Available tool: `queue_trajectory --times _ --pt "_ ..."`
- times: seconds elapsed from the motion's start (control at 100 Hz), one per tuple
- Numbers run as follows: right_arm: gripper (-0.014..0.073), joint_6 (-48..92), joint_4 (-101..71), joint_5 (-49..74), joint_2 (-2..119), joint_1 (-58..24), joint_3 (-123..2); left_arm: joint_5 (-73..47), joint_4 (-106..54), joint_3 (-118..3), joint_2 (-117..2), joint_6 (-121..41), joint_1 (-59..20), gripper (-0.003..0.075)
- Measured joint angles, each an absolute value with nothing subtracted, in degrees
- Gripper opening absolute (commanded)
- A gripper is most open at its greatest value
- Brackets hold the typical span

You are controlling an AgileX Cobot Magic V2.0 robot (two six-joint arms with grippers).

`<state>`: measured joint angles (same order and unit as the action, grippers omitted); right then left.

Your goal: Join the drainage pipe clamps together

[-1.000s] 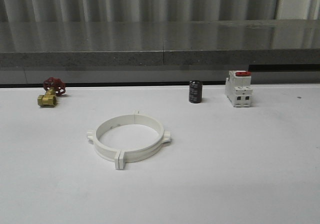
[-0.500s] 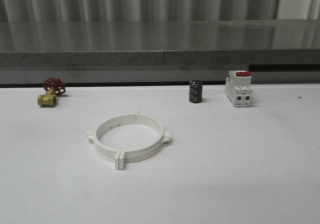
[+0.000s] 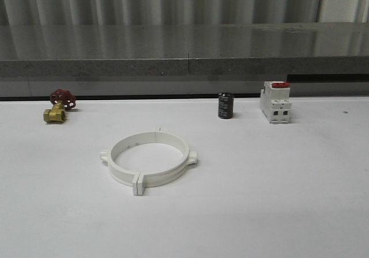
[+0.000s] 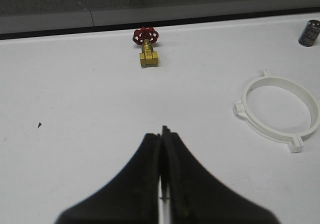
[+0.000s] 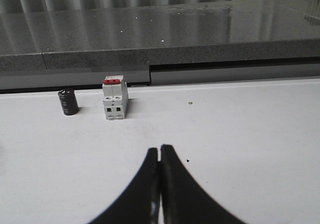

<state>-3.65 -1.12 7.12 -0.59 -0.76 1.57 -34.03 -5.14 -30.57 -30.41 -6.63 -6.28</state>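
The two drainage pipe clamps (image 3: 149, 159) lie flat on the white worktop (image 3: 277, 189), a bit left of the middle in the front view. They are joined into one wide white ring with its open hole facing up. One joint, with its small square tabs, points toward the robot at the near edge of the ring. The other joint is at the far edge. So the line where the two halves meet runs from near to far. One small lug sticks out on the left side of the ring and one on the right side. The ring lies alone, with nothing touching it.

In the left wrist view the ring (image 4: 278, 111) shows too, well apart from the left gripper (image 4: 163, 134). Its black jaws are pressed together and pinch nothing.

In the right wrist view the right gripper (image 5: 160, 151) also has its jaws pressed together with nothing between them.

At the back of the worktop, far left, sits a brass valve (image 3: 59, 105) with a red wheel. Toward the back right stands a small black cylinder (image 3: 225, 105). Near it, further right, stands a white breaker (image 3: 275, 102) with a red top. All three are well apart from the ring.
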Motion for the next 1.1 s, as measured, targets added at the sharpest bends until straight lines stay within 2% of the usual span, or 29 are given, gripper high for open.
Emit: queue_trajectory --times 0.61,0.94,1.1 --pt "-0.0067 -3.7 -1.2 7.1 -0.6 -0.8 1.6 -32.0 -5.1 -27.1 -30.4 -6.6 -6.3 -0.0021" --pt "-0.0067 -3.7 -1.2 7.0 -0.6 -0.8 1.6 -3.4 -5.2 -12.0 -28.8 -6.6 -6.3 -0.0021" --pt "-0.0067 -3.7 -1.2 7.0 -0.6 -0.8 1.6 2.6 -5.4 -3.9 -23.1 -6.6 -6.3 -0.0021"
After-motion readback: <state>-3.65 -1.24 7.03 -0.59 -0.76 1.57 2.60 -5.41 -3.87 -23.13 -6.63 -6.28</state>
